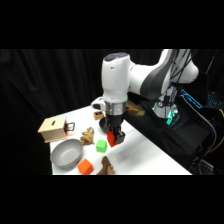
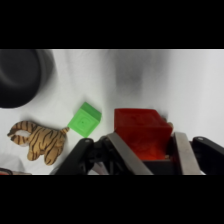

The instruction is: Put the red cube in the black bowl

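- The gripper [image 2: 145, 150] pinches the red cube [image 2: 141, 131] between its two fingers, above the white table [image 1: 145, 155].
- The green cube [image 2: 84, 119] lies just beside it, and a toy tiger [image 2: 40, 140] is near.
- The black bowl [image 2: 20, 75] stands at the upper left of the wrist view, apart from the cube.
- On the table are also a grey bowl [image 1: 66, 153], an orange cube [image 1: 85, 167] and a wooden box [image 1: 53, 128].
- Behind the table hangs a black curtain [image 1: 55, 80].

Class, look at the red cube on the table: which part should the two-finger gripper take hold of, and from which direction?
Grip the red cube across two opposite flat side faces, descending from above. The gripper already straddles it that way; its parallel faces suit the fingers.
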You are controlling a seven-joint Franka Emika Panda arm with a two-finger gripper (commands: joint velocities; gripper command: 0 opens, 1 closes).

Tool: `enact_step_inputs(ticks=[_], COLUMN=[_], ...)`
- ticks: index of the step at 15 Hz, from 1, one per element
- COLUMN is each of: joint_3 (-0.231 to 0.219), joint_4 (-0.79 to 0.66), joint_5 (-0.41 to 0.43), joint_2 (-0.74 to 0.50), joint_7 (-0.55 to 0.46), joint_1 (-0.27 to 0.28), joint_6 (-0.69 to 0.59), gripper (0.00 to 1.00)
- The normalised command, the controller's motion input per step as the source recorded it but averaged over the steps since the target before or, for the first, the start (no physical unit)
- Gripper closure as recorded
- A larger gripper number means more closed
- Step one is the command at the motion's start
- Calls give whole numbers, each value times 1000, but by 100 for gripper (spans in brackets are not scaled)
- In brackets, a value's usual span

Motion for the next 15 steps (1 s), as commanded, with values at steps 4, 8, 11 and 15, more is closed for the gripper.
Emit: enact_step_inputs(ticks=[4, 8, 11, 15], joint_3=[44, 25, 7, -18], joint_4=[-238, -318, -322, -291], joint_5=[53, 87, 105, 120], joint_2=[-322, -377, -380, -354], joint_7=[-83, -110, -135, -163], joint_1=[-166, -148, -137, -135], joint_6=[-51, -12, 6, 17], gripper=[77, 77, 77, 77])
